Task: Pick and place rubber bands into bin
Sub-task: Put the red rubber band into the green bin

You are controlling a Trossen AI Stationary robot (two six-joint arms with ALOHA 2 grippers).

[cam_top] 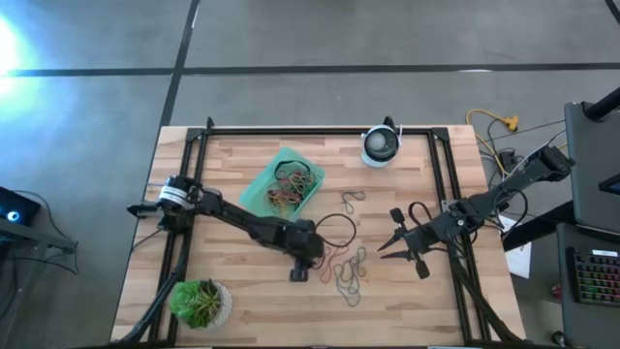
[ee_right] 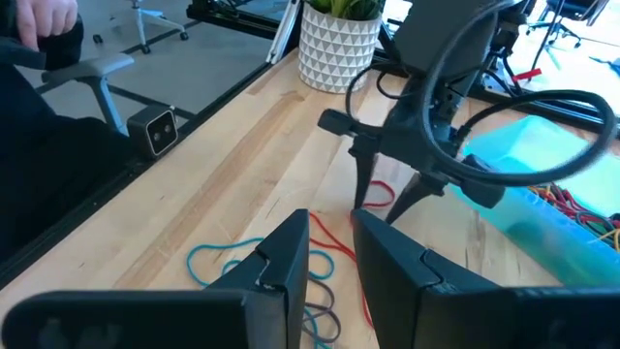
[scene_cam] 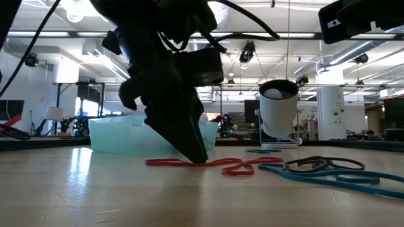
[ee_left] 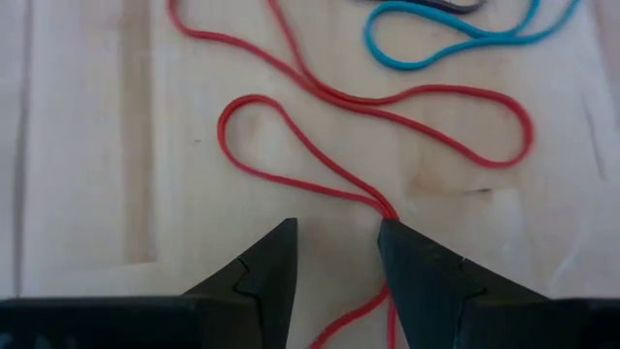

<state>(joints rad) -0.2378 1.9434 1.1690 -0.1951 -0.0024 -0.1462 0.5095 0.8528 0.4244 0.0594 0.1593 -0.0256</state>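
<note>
A: Now, where is the left gripper [ee_left: 337, 254] relative to the bin [cam_top: 254, 193]?

B: Just beyond the bin's near corner, tips down on the table [cam_top: 242, 291]. Jaws parted, unclenched, straddling a red rubber band [ee_left: 387, 111]; one finger touches the strand.

A: Other bands?

B: Several already in the bin; loose rubber bands [cam_top: 347, 276] lie beside the bin, toward the right gripper [cam_top: 397, 247].

A: Right gripper?

B: Farther from the bin, hovering, fingers slightly apart, grasping nothing.

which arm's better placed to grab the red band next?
Left. The left gripper is down at the table, open, with the red rubber band running between its fingertips. The right gripper waits off to the side, away from that band.
</note>
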